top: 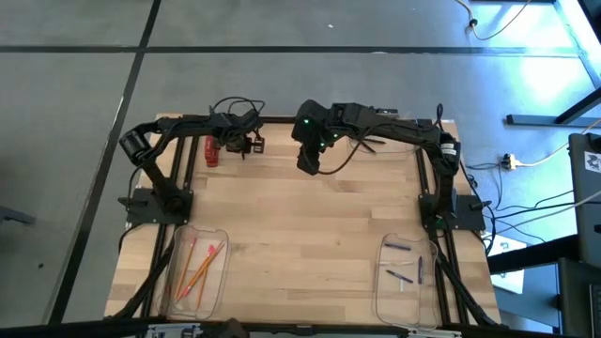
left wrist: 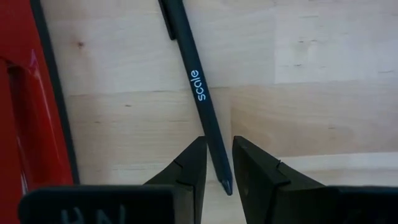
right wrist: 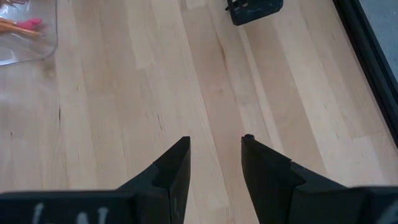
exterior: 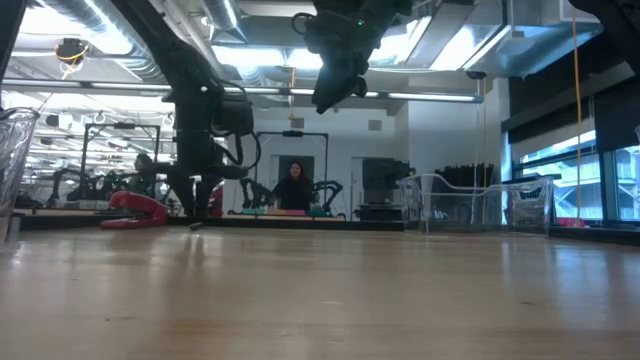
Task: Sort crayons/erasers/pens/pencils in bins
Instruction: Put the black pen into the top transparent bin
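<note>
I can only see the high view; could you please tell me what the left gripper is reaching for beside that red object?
Observer: A black pen printed "scale", lying on the table. The left gripper has its fingers either side of the pen's tip, not yet clamped.
Operator: Thank you. Is the red object touching the pen?
Observer: No, the red object lies apart from it, with bare table between them.
Operator: And the right gripper?
Observer: The right gripper is open with nothing between its fingers, and the low view shows it well above the table.
</note>
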You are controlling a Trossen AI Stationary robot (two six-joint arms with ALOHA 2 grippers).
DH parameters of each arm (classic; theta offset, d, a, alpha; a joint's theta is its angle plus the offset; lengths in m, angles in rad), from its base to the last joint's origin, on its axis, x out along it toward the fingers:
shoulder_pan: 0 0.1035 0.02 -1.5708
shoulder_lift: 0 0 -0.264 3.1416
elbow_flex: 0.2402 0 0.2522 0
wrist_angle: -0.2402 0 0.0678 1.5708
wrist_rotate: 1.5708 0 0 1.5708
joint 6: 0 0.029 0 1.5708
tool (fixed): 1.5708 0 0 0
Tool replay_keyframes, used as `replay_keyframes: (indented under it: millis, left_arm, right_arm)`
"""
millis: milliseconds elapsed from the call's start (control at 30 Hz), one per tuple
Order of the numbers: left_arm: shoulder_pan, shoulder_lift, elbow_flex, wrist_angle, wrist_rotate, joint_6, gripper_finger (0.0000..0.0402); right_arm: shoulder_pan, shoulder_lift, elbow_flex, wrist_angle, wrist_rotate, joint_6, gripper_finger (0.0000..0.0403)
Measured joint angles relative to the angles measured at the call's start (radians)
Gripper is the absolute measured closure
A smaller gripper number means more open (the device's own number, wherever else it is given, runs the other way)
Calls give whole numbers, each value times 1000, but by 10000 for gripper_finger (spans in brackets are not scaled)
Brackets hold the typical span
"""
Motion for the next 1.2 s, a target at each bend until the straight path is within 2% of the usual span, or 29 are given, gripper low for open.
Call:
replay_keyframes:
  millis: [467, 767, 1200]
  left_arm:
    - [0, -1, -51, 44, -6, -45, 331]
    - [0, 1, -55, 44, 47, -45, 331]
    - [0, 15, -54, 55, 12, 12, 331]
  right_arm:
    - [0, 0, 0, 8, 0, -4, 263]
    - [0, 0, 0, 10, 0, -4, 263]
    - [0, 0, -1, 22, 0, -4, 263]
